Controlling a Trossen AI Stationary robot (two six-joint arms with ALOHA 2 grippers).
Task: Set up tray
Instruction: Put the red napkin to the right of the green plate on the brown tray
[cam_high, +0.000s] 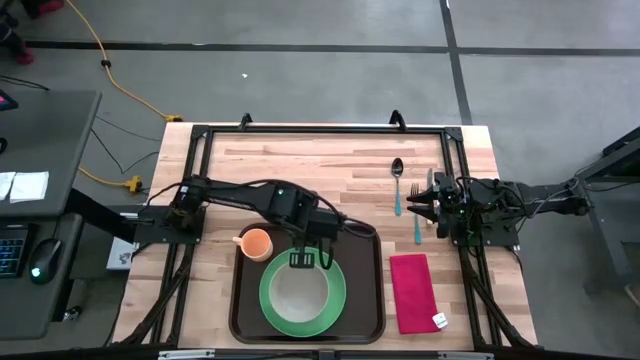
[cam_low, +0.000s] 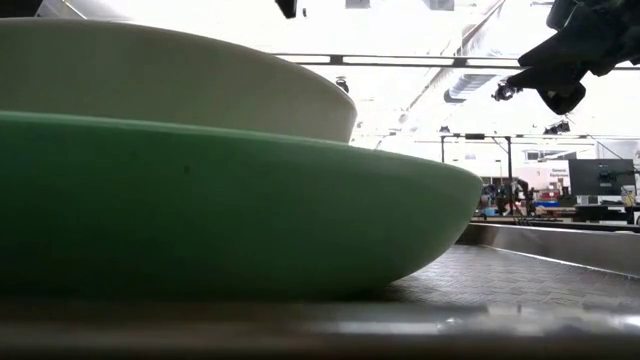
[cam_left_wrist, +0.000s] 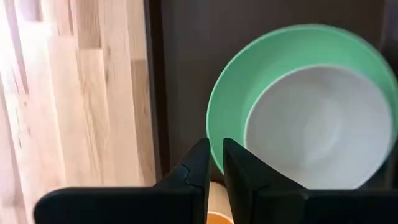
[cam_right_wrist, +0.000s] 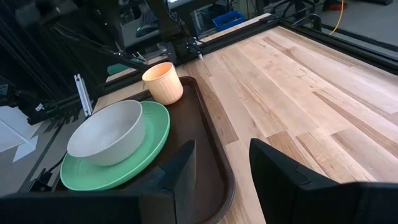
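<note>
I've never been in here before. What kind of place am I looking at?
Probably a robotics lab or workshop rather than a dining room: a wooden table framed by black rails, a bare concrete floor with a yellow cable, and a desk with a keyboard alongside.

Dark brown tray (cam_high: 370, 285) – green plate (cam_high: 338, 300), white bowl (cam_high: 300, 289), orange cup (cam_high: 257, 243), red napkin (cam_high: 411, 290).

Overhead lighting is even and bright, casting only soft shadows on the worktop (cam_high: 330, 160). The low view is backlit by blown-out ceiling lights, with the near green plate (cam_low: 230, 210) blurred. Glare washes the wood in the left wrist view.
</note>
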